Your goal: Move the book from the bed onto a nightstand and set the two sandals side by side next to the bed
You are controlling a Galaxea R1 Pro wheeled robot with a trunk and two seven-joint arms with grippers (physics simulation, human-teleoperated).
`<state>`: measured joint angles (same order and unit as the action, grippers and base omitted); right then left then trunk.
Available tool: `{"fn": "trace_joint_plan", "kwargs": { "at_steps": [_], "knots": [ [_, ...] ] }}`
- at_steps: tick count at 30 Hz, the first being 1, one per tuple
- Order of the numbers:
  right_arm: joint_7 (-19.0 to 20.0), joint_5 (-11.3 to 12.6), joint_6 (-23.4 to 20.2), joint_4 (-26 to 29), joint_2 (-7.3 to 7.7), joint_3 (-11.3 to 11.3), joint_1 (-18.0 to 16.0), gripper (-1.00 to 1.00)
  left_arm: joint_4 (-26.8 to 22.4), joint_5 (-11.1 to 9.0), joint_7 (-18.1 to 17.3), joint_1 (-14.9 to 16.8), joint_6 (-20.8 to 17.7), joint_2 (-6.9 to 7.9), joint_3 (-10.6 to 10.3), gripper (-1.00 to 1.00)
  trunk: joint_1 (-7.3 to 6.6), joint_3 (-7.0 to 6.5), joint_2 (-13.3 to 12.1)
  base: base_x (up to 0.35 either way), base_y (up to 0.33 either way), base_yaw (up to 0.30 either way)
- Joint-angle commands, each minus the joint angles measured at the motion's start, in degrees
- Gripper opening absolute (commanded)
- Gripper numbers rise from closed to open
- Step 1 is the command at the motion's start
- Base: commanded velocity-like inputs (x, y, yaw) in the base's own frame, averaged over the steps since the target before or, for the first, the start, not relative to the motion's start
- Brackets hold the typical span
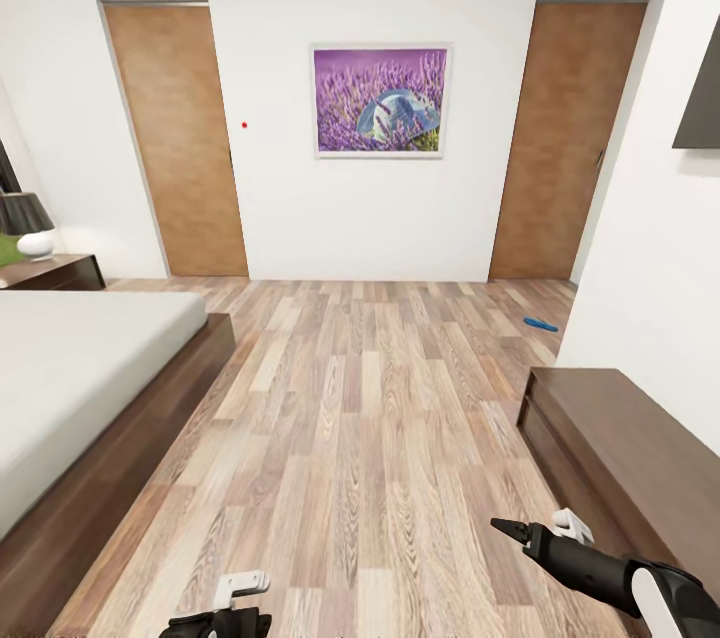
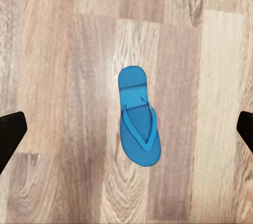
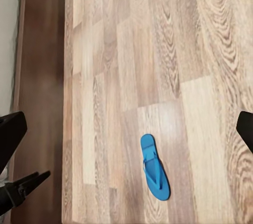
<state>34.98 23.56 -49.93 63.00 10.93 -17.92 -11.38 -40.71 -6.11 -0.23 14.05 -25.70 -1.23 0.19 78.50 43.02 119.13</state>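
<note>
- Jaws status logged first: left jaws spread wide with nothing between them, one dark fingertip (image 2: 10,135) at each side edge of the left wrist view.
- Logged right jaws likewise wide open and holding nothing, fingertips (image 3: 11,134) far apart at the edges of the right wrist view.
- Seen in the head view: right arm low at the right with a dark pointed finger (image 1: 512,529) aimed toward the middle of the floor; part of the left arm at the lower edge.
- Located one blue sandal (image 2: 138,123) flat on the wood-plank floor (image 2: 52,50), strap side up, between the left fingertips and well clear of both.
- Found a blue sandal (image 3: 154,167) in the right wrist view as well, on the floor near the dark bed frame (image 3: 42,76) but not touching it.
- Spotted a far sandal (image 1: 540,324) on the floor by the white wall corner, near the right-hand door (image 1: 570,138).
- Placed the bed (image 1: 80,368) at the left of the head view, off-white mattress on a dark frame.
- Noted a nightstand (image 1: 62,271) beyond the bed, carrying a lamp (image 1: 25,218).
- Noted a long dark bench (image 1: 620,438) against the right wall, a left-hand door (image 1: 180,138), and a purple picture (image 1: 380,100) between the doors.
</note>
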Motion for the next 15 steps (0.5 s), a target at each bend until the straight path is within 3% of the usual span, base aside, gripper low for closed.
{"fn": "trace_joint_plan", "kwargs": {
  "at_steps": [1,15],
  "knots": [
    [0.2,0.0,-0.3,0.0,0.00,-0.1,0.0,1.00,-0.1,-0.6,0.1,0.0,-0.3,0.00,0.0,1.00,0.22,0.24,0.4,0.000,0.000,0.000],
    [0.2,0.0,-0.3,0.0,0.01,-0.1,0.0,1.00,-0.1,-0.6,0.1,0.0,-0.3,0.00,0.1,1.00,3.29,2.76,6.1,0.000,0.000,0.000]
  ]
}}
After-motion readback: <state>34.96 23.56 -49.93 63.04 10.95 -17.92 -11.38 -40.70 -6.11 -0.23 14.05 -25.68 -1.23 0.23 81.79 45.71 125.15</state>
